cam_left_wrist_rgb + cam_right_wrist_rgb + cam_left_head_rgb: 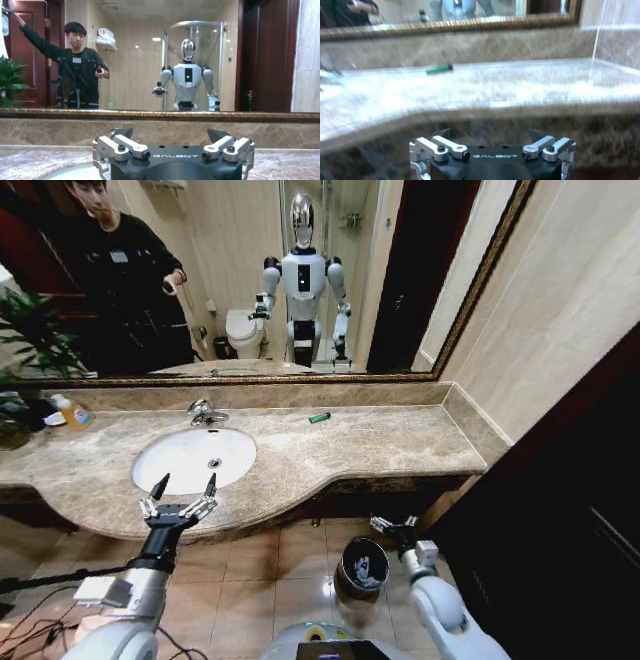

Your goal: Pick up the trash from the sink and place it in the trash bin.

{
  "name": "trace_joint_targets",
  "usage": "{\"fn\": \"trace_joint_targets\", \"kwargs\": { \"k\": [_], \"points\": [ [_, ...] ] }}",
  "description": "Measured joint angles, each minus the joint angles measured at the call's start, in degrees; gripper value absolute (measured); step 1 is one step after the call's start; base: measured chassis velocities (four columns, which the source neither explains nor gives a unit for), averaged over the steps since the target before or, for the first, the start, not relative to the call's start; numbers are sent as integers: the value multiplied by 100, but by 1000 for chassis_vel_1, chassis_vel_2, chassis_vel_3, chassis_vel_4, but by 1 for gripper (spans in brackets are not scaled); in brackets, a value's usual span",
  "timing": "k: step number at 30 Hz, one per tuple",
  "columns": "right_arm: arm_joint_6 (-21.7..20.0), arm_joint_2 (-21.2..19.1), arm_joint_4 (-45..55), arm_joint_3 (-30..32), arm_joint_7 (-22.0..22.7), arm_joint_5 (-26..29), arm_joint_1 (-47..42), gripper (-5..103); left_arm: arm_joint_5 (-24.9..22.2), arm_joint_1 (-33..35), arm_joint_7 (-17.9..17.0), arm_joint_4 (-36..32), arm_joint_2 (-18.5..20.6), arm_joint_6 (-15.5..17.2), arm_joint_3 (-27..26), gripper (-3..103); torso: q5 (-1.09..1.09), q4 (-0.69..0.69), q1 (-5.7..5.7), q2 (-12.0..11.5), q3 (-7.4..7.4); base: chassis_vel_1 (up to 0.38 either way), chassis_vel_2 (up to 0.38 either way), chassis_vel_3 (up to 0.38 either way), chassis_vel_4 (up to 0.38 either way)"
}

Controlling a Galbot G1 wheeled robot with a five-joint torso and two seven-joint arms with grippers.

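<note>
Left gripper (186,483) hangs over the front lip of the marble counter, at about six o'clock from the sink (150,470), its two dark fingers spread wide with nothing between them. From its own wrist camera the same gripper (170,135) shows both jaw tips well apart, pointing at the mirror and the backsplash, with a pale curve of the basin just ahead of it.

At about counter-top height the right gripper (392,526) sits in front of the counter edge, just at two o'clock from the trash bin (362,566); its fingers look open, though from the head camera they are small and dark, so I would not swear to how far. Its wrist camera shows the gripper (490,135) with jaw tips set apart and empty, looking across the counter top toward the backsplash and mirror.

The trash bin stands on the tiled floor under the counter, round and dark with a shiny rim, something pale inside it.

On the counter top a small dark green stick (319,418) lies flat near the backsplash, at about two o'clock from the sink and well apart from both grippers; it also shows as a green shape (439,68) from the right wrist. A chrome faucet (205,412) rises at twelve o'clock of the basin, and a yellow-orange bottle (72,413) stands far off at ten o'clock.
</note>
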Motion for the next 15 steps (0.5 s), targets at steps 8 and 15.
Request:
{"fn": "trace_joint_targets", "kwargs": {
  "k": [8,15],
  "points": [
    [-424,-320,334,-224,57,264,936,100,0,0,0,0,0,0,0,100,1,2,0,0,1,0,0,0,0],
    [-591,-821,-204,-493,-374,715,2073,100,0,0,0,0,0,0,0,100,2,3,1,0,1,0,0,0,0]
  ]
}}
